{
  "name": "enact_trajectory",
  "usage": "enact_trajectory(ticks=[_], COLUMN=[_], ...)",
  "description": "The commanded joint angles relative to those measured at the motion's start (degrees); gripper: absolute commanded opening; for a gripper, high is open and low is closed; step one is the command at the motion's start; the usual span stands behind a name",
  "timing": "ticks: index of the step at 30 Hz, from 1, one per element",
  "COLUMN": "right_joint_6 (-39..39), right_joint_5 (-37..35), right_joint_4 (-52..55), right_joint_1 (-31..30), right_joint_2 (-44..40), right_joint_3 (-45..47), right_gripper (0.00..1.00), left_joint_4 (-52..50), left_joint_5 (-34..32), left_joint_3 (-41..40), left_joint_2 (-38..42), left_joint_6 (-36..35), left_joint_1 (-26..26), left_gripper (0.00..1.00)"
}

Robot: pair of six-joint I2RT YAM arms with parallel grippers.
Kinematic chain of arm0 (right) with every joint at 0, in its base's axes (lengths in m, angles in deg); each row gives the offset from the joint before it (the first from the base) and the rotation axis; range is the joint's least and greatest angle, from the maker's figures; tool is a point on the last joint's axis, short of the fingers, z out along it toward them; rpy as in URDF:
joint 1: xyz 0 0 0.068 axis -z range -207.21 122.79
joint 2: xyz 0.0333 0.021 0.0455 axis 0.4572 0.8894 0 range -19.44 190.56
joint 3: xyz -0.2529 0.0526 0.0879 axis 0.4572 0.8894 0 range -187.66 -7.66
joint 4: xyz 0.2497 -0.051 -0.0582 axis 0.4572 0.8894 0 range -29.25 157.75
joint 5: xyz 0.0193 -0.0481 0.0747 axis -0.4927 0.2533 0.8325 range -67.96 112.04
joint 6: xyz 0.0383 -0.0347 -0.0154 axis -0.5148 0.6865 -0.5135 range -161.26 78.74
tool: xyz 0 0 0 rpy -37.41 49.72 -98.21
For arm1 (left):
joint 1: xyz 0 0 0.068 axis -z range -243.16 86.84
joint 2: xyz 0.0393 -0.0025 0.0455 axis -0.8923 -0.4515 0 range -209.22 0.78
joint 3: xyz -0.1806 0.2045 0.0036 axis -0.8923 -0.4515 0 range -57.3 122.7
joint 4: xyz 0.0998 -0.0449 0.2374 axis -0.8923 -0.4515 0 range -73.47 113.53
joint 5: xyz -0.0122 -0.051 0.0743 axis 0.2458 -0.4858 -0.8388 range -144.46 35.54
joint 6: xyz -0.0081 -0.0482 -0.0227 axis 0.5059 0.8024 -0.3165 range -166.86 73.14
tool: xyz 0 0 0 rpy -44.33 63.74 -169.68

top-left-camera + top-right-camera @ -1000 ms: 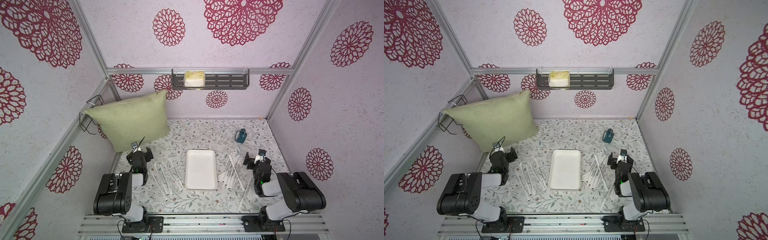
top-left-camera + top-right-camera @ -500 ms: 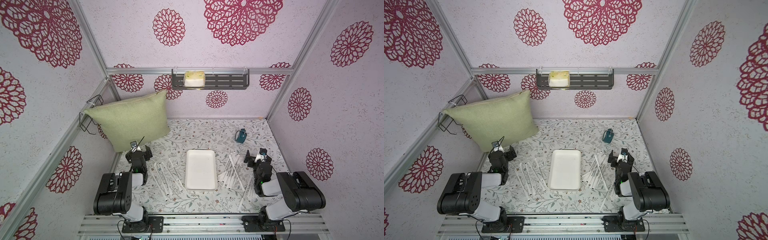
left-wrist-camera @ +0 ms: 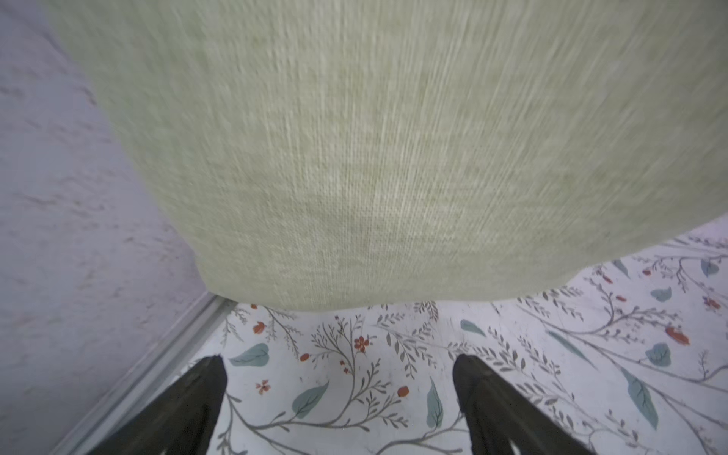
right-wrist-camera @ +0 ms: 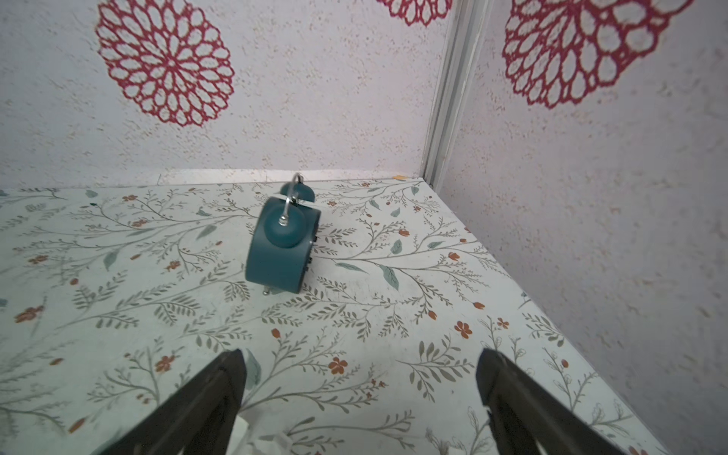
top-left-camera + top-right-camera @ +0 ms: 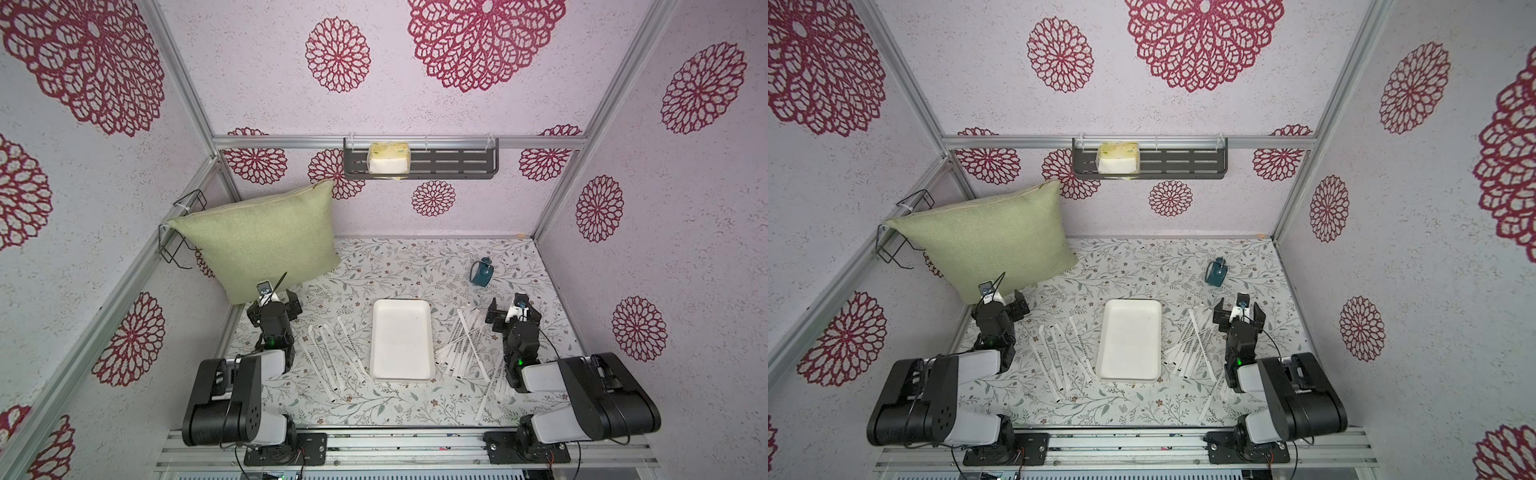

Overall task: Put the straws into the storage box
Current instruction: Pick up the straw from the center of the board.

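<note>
The storage box (image 5: 401, 338) is sitting in the middle of the tabletop (image 5: 415, 257). The straws (image 5: 463, 347) are lying loose on the tabletop on both sides of it, a crossed heap toward the right arm and a looser row toward the left arm. Both pincers are hanging spread wide, gripping nothing. The left pincer (image 3: 338, 360) is facing the green pillow (image 3: 354, 157) up close, and the right pincer (image 4: 361, 354) is pointing at a little teal alarm clock (image 4: 281, 248).
</note>
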Motion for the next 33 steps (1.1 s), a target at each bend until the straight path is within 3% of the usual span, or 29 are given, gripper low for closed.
enact_trajectory(ticks=[1,3,6,7,8,9,11,13,15,17,20,24,33], right_joint_6=[-7.9,-16.2,-32.6,-34.9,-38.2,-40.0,-40.8,-40.7,-39.9,-37.2,-31.6,-26.9,-23.5], right_joint_5=[-11.0,-2.0,16.4,26.0,30.5,30.4,26.5,22.1,19.6,22.2,25.5,27.6,26.6], right_joint_4=[25.0,38.9,41.1,36.6,35.6,40.1,57.3,71.7,82.1,88.7,94.8,93.8,89.8], right_joint_1=[-4.1,-3.2,0.1,2.1,3.2,3.5,3.0,2.2,1.1,0.2,-4.0,-5.9,-6.3], right_joint_2=[-10.8,-14.2,-18.9,-21.0,-22.7,-23.7,-24.2,-23.9,-24.1,-22.9,-17.0,-12.9,-4.5], right_joint_3=[-11.7,-17.7,-16.8,-14.0,-12.1,-12.8,-18.3,-23.0,-26.0,-27.8,-29.2,-27.6,-27.8], right_gripper=[0.99,0.99,0.99,0.94,0.81,0.70,0.56,0.49,0.41,0.36,0.30,0.27,0.18], left_joint_4=[-10.8,-23.4,-46.3,-52.5,-56.7,-60.3,-62.9,-62.5,-62.8,-66.7,-69.8,-66.4,-59.7], left_joint_5=[-12.9,-18.4,-19.2,-16.7,-13.9,-11.5,1.0,11.4,16.5,16.3,12.2,11.9,17.3], left_joint_3=[4.5,9.9,19.3,21.8,23.5,24.7,25.7,25.0,25.0,27.2,29.5,28.4,27.6], left_joint_2=[9.5,13.4,15.8,15.9,15.9,16.0,16.8,18.6,19.7,18.7,15.3,11.6,6.2], left_joint_6=[-2.5,1.1,15.5,20.5,24.6,28.1,27.6,26.8,25.7,25.1,25.2,30.0,31.9], left_joint_1=[5.7,8.9,10.9,10.7,10.5,10.3,7.7,5.5,5.7,9.8,20.2,29.5,32.9], left_gripper=[0.98,0.98,0.98,0.98,0.98,0.98,0.98,0.98,0.96,0.92,0.92,0.93,0.93])
